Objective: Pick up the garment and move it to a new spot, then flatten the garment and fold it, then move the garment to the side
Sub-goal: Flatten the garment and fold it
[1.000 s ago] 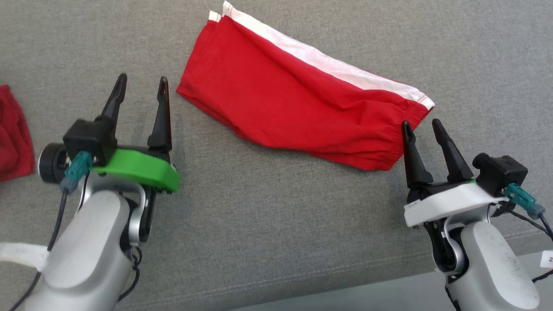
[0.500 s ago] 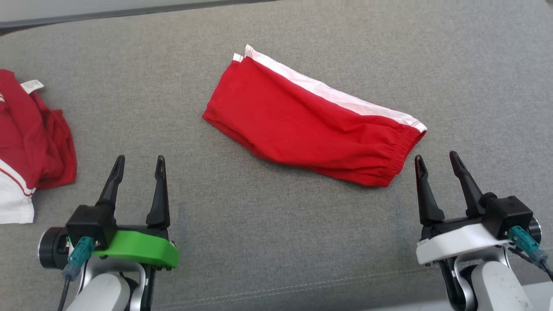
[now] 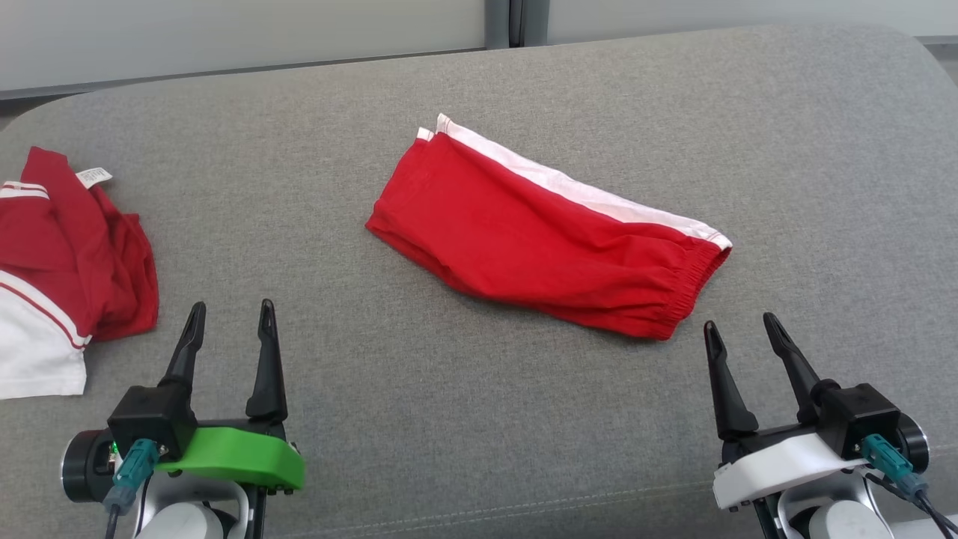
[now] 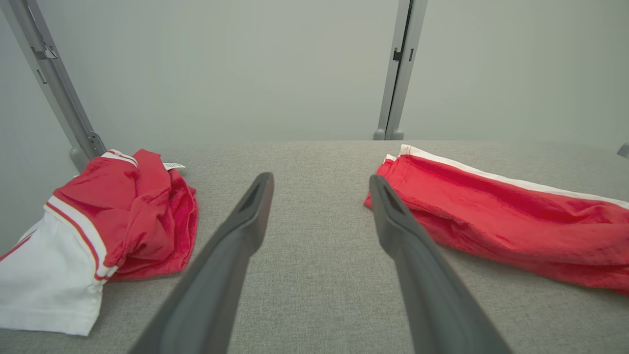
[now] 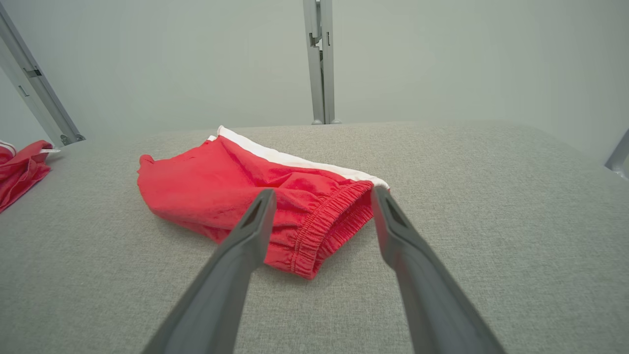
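my left gripper: fingers apart, empty | my right gripper: fingers apart, empty, near the elastic waistband, not touching | red shorts: folded flat, mid grey cushion, ahead of both grippers | red-and-white garment: crumpled, far left

The left gripper sits low on the robot's left side. Its two long dark fingers point up and away from the robot. They stand wide apart with nothing between them. A green wrist piece holds them, with a small black camera on its outer side. The right gripper sits low on the right side. Its fingers lean a little to the left. They stand wide apart too and hold nothing. A white wrist piece holds them.
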